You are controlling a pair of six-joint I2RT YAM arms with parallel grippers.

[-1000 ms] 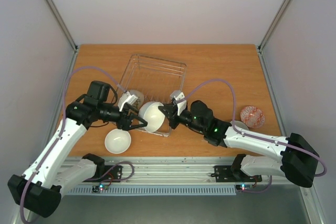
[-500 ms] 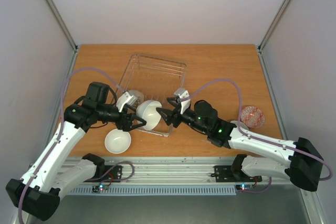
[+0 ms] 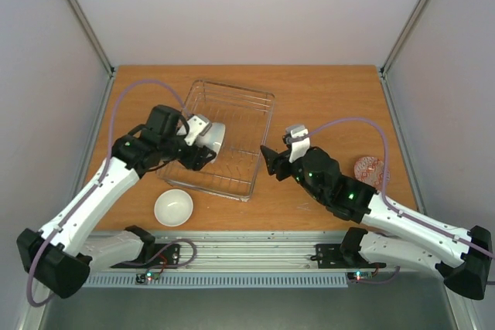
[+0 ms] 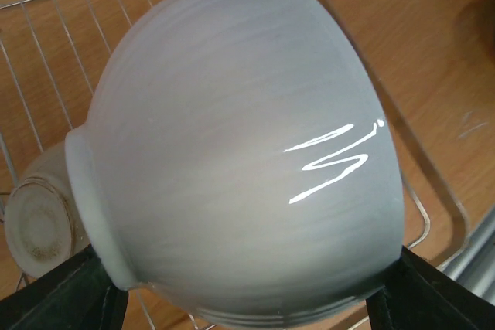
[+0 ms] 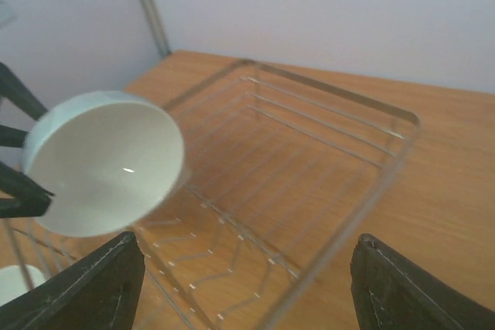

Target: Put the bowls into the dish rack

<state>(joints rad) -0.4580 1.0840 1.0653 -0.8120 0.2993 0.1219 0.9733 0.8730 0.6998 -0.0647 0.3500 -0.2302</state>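
My left gripper (image 3: 203,146) is shut on a plain white bowl (image 3: 212,137) and holds it tilted above the left part of the dish rack (image 3: 236,88), a silver wire basket. In the left wrist view the white bowl (image 4: 240,144) fills the frame between the fingers (image 4: 62,299). A second bowl (image 4: 39,226) lies on its side in the dish rack (image 4: 46,59) below. My right gripper (image 3: 268,161) stands open and holds nothing, just right of the rack. Its wrist view shows the held bowl (image 5: 104,160) and the rack (image 5: 332,98).
A white bowl (image 3: 173,207) sits upright on the wooden table (image 3: 325,98), in front of the rack's left corner. A red-patterned bowl (image 3: 371,169) rests at the right, partly behind my right arm. Walls close in the table on three sides.
The right gripper let go of the white bowl and drew back to the right. The left gripper carried the bowl back and left over the rack.
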